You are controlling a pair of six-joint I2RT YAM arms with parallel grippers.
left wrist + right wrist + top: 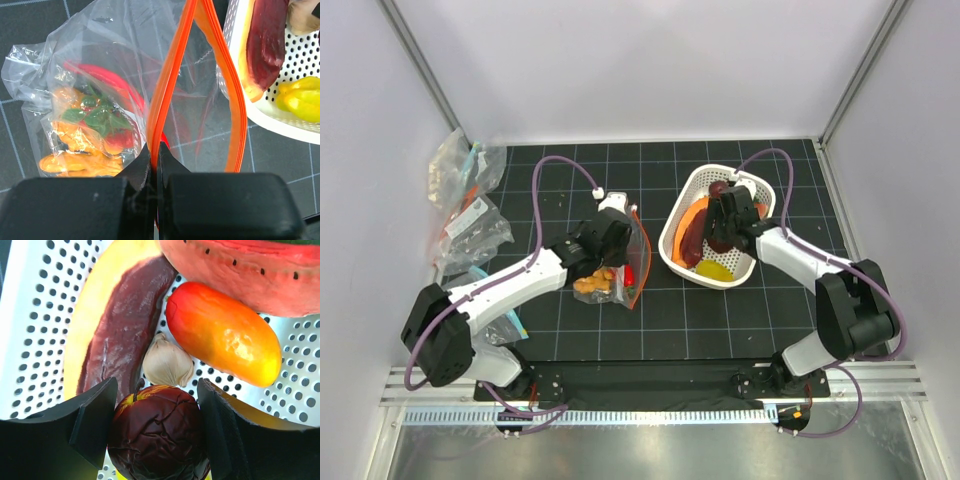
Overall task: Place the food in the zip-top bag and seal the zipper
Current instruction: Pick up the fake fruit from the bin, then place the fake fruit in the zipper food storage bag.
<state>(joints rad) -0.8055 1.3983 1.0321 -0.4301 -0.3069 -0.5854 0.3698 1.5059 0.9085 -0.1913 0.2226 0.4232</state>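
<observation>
The zip-top bag (115, 60) lies on the black mat left of the white basket (685, 190), its mouth gaping. Inside it sit orange, green and red toy foods (90, 130), among them a red chili (107, 75). My left gripper (155, 150) is shut on the red-orange zipper (172, 75) strip at the bag's right edge. In the basket (30, 315), my right gripper (156, 390) has both fingers pressed against a dark red wrinkled apple (160, 435). A garlic bulb (167, 362), a red-orange mango (225, 332) and a purple-and-yellow slice (125, 325) lie just beyond it.
A watermelon slice (240, 265) and a yellow piece (302, 97) also lie in the basket. Crumpled clear bags (465, 210) are piled at the mat's left edge against the wall. White walls close in the back and both sides.
</observation>
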